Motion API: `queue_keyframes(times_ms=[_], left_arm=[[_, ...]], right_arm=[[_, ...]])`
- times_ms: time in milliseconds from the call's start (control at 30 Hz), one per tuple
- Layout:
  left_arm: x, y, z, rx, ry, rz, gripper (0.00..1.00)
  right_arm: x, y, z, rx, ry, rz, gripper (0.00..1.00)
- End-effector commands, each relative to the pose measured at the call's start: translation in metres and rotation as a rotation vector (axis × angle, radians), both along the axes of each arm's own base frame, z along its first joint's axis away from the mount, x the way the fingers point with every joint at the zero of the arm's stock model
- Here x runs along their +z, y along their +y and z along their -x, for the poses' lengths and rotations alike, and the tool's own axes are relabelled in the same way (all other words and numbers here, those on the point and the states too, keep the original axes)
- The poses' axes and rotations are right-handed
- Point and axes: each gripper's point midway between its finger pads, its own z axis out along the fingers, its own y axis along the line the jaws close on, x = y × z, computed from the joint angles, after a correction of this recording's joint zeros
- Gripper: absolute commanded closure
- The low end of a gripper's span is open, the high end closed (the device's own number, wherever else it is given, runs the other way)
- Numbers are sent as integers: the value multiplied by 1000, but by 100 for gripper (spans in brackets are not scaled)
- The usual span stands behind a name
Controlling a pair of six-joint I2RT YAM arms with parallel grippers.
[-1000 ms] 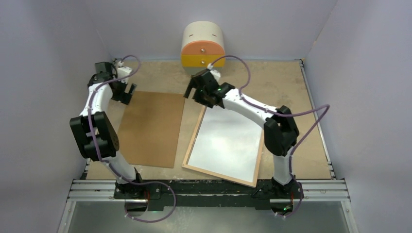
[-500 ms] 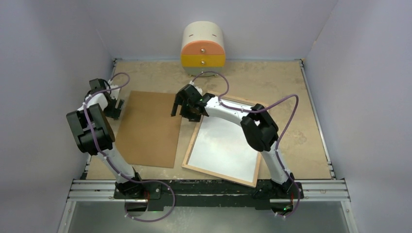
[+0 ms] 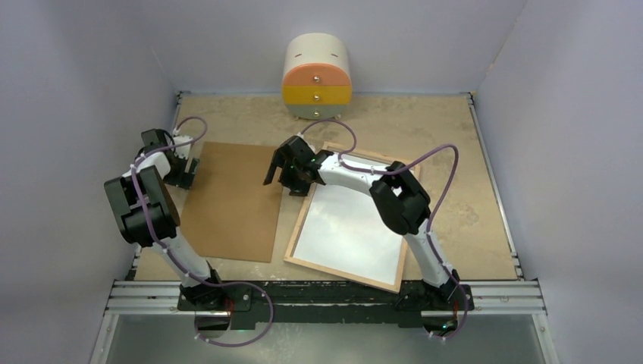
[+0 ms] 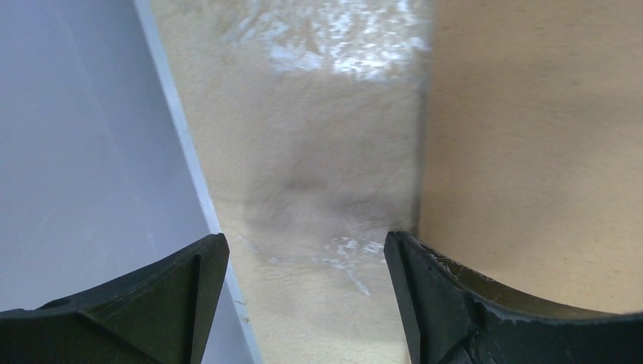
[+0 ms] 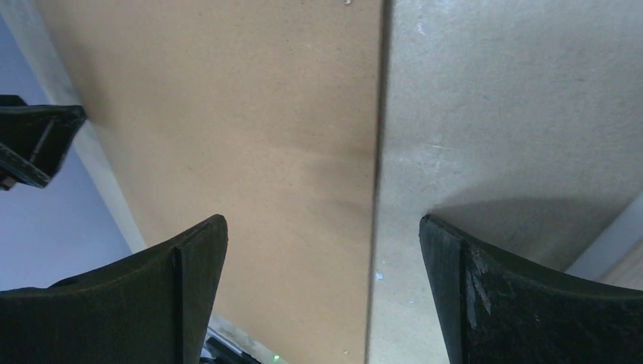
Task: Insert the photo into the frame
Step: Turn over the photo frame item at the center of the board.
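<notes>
Judging by empty, spread fingers on the left gripper at the upper-left edge of the backing board and the right gripper straddling its seam beside the frame lying right of centre, loading seems unstarted, with the photo unseen in any view.

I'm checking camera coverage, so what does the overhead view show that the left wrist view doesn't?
Only the overhead view shows the frame, the drawer cabinet at the back, and the right gripper, open over the right edge of the brown board. Only the left wrist view shows, up close, bare table between the left gripper's open fingers, one finger beside the board's left edge. Both show the board, the table, the left gripper and the left wall.
</notes>
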Motion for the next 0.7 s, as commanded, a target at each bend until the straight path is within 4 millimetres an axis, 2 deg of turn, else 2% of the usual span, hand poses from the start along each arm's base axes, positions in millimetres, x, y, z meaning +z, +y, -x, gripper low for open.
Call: queue_keyframes(times_ms=[0, 167, 233, 300, 400, 600, 667], left_arm=[[-39, -54, 37, -99, 147, 182, 18], [-43, -70, 41, -148, 167, 212, 18], [-47, -76, 44, -165, 180, 216, 18], [-51, -81, 45, -182, 195, 216, 18], [-55, -85, 46, -201, 211, 216, 19], [-56, -102, 45, -247, 219, 281, 18], [-54, -109, 43, -263, 212, 311, 18]], right_arm=[[-37, 0, 10, -10, 80, 31, 1], [-42, 20, 20, 34, 143, -78, 1], [-36, 30, 24, 47, 170, -142, 2], [-21, 39, 22, 55, 165, -208, 2], [23, 53, 19, 87, 104, -356, 3], [157, 74, 27, 263, -102, -760, 5], [185, 75, 33, 309, -142, -858, 5]])
